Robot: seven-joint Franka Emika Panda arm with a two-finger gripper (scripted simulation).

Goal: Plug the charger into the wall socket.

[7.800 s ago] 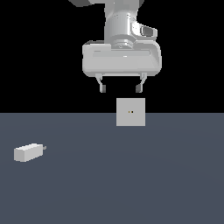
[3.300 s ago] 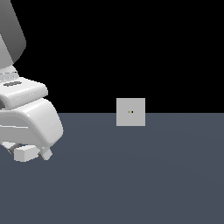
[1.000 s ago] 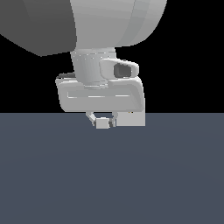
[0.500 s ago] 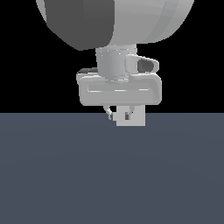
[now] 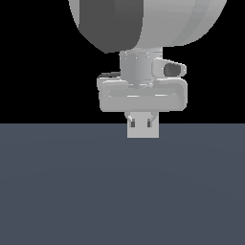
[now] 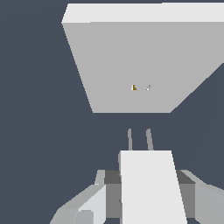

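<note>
In the wrist view the off-white charger [image 6: 151, 188] sits between my gripper [image 6: 148, 186] fingers [image 6: 109, 192], which are shut on it. Its two thin grey prongs [image 6: 130, 139] point at the wall socket [image 6: 131, 52], a light grey plate with two small holes [image 6: 134, 87] at its centre. A gap shows between the prong tips and the plate. In the exterior view my gripper [image 5: 140, 123] hangs right in front of the wall socket [image 5: 142, 133], covering its upper part. There the charger blends with the plate behind it.
A dark blue-grey floor [image 5: 119, 191] spreads below the gripper and around the socket. The arm's large white and dark body [image 5: 143, 24] fills the upper part of the exterior view against a black background.
The charger was lifted from the floor at the exterior view's left. Over the last second my gripper has carried it to the exterior view's right, in front of the socket.
</note>
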